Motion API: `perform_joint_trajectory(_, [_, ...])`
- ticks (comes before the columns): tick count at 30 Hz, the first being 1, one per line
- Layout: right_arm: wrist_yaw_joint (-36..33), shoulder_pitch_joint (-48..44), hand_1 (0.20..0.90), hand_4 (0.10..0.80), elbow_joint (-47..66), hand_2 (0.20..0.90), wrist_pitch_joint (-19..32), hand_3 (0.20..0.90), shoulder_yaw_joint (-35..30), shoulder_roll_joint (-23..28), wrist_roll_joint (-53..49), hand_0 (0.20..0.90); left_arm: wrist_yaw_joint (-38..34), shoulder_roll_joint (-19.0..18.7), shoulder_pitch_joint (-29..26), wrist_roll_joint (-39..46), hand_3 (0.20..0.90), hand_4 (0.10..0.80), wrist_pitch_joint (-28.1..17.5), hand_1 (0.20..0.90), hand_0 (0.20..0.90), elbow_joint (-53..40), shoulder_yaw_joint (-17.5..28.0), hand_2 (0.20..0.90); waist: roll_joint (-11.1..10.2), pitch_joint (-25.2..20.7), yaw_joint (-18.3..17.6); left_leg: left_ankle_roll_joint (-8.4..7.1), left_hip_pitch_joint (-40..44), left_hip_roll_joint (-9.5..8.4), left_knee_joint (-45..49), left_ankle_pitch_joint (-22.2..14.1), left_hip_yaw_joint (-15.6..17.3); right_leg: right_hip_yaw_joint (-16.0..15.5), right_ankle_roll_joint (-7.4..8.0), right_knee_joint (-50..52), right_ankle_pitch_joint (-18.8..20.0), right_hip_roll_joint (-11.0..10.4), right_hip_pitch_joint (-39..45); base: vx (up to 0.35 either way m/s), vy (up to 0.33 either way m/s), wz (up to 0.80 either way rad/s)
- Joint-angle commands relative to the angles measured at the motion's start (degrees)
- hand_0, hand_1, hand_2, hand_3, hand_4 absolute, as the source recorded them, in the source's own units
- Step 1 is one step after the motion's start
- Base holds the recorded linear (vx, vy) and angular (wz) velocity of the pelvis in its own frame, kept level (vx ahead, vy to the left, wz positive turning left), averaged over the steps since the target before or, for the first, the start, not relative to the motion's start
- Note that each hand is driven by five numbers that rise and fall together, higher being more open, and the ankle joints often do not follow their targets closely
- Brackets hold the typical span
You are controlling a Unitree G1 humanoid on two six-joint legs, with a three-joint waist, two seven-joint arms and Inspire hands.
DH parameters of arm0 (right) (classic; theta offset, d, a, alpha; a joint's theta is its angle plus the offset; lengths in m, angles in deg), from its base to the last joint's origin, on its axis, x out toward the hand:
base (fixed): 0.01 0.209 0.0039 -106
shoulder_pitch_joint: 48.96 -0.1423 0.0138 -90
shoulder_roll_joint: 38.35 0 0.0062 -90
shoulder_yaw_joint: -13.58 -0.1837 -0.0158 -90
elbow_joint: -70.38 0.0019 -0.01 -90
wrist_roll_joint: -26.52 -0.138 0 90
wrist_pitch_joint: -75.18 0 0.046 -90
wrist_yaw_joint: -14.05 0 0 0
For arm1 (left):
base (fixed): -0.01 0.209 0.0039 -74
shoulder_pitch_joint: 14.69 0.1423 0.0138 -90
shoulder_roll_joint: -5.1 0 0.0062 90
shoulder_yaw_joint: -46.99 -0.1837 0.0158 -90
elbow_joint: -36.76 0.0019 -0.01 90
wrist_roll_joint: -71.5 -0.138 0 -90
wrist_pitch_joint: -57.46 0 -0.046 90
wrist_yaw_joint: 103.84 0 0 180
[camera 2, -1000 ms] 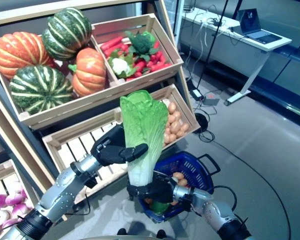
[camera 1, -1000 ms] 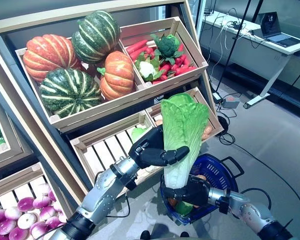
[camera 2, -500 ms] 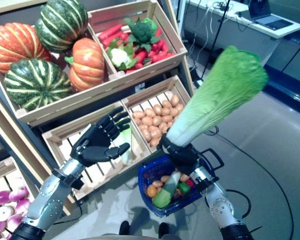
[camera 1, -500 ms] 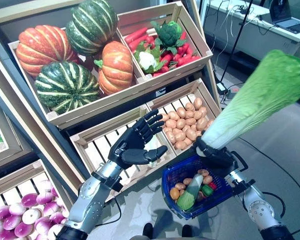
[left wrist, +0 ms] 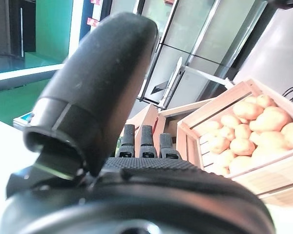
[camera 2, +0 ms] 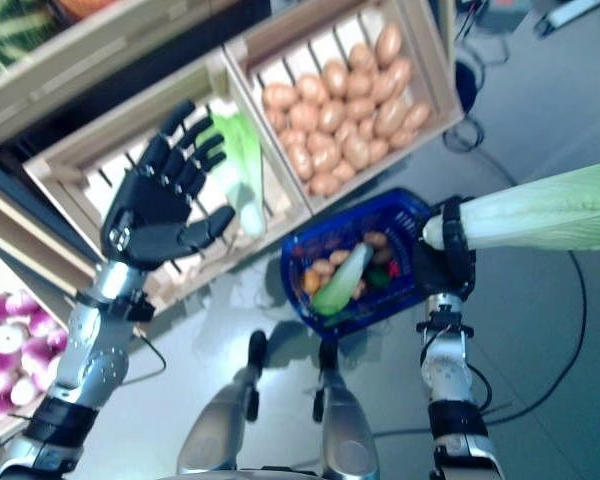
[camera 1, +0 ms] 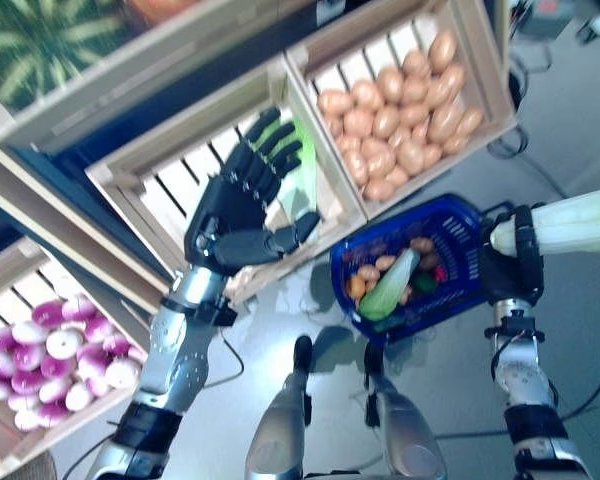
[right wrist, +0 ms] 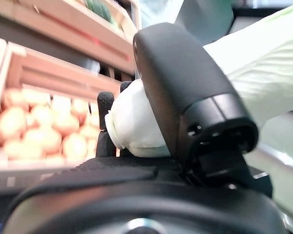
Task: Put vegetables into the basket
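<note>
My right hand (camera 1: pixel 510 262) is shut on the white stem end of a large napa cabbage (camera 1: pixel 578 219), which lies nearly level and points out to the right. In the right wrist view the thumb (right wrist: pixel 190 92) wraps over the cabbage stem (right wrist: pixel 136 122). The blue basket (camera 1: pixel 450 216) sits on the floor just left of that hand, holding a smaller cabbage (camera 1: pixel 390 287) and several small vegetables. My left hand (camera 1: pixel 242 210) is open and empty, fingers spread, in front of the slatted crate (camera 1: pixel 170 190). Another green cabbage (camera 1: pixel 302 170) lies in that crate behind the fingers.
A crate of potatoes (camera 1: pixel 400 115) stands above the basket. Purple-and-white onions (camera 1: pixel 50 355) fill a lower crate at left. A striped green pumpkin (camera 1: pixel 30 35) shows on the upper shelf. Grey floor lies to the right.
The camera has tilted down, shifting the whole scene up. My right hand has swung the cabbage from steeply raised to nearly level. The left hand has opened.
</note>
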Motion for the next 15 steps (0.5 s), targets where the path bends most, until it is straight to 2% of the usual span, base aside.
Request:
perform_joint_trajectory(1, [0.36, -3.36, 0.3, 0.4, 4.65, 0.3, 4.78, 0.3, -1.0, 1.2, -1.51, 0.3, -0.14, 0.71, -2.73, -1.43, 0.9, 0.8, -9.05, 0.9, 0.9, -4.85, 1.31, 0.9, -1.86, -3.78, 0.77, 1.4, -7.83, -3.85, 10.36, -3.68, 0.89, 0.07, -1.62, 10.61, -2.05, -0.51, -4.69, -0.119, -0.016, 0.13])
perform_joint_trajectory(7, [-4.47, -12.19, 0.3, 0.4, -6.65, 0.3, 3.87, 0.3, -0.32, 1.1, -2.58, 0.3, -1.49, 2.35, -9.21, -3.43, 0.9, 0.8, -10.34, 0.9, 0.9, -4.82, -1.94, 0.9, -1.76, -2.41, 2.18, 1.85, -17.12, -4.27, 25.84, -9.85, 1.06, -0.17, -3.53, 24.86, -7.29, -1.72, -12.66, -0.027, 0.005, 0.09])
perform_joint_trajectory(12, [-7.91, -17.5, 0.3, 0.4, -12.46, 0.3, 1.53, 0.3, 0.29, 1.71, 0.61, 0.3, -2.0, 2.76, -13.33, -3.74, 0.9, 0.8, -10.3, 0.9, 0.9, -4.84, -3.09, 0.9, -1.36, -1.55, 3.09, 2.7, -22.34, -5.08, 33.04, -12.39, 1.72, -0.58, -4.04, 32.5, -9.4, -2.7, -18.24, -0.01, 0.002, 0.07])
perform_joint_trajectory(15, [-14.8, -19.77, 0.3, 0.4, -15.52, 0.3, 1.33, 0.3, 1.36, 1.97, 4.62, 0.3, -3.3, 2.97, -15.2, -4.07, 0.9, 0.8, -9.64, 0.9, 0.9, -4.85, -3.62, 0.9, -1.04, -1.21, 3.35, 2.8, -25.49, -5.59, 37.07, -13.63, 1.94, -0.65, -4.55, 36.65, -10.29, -2.89, -21.58, 0.05, 0.012, 0.06])
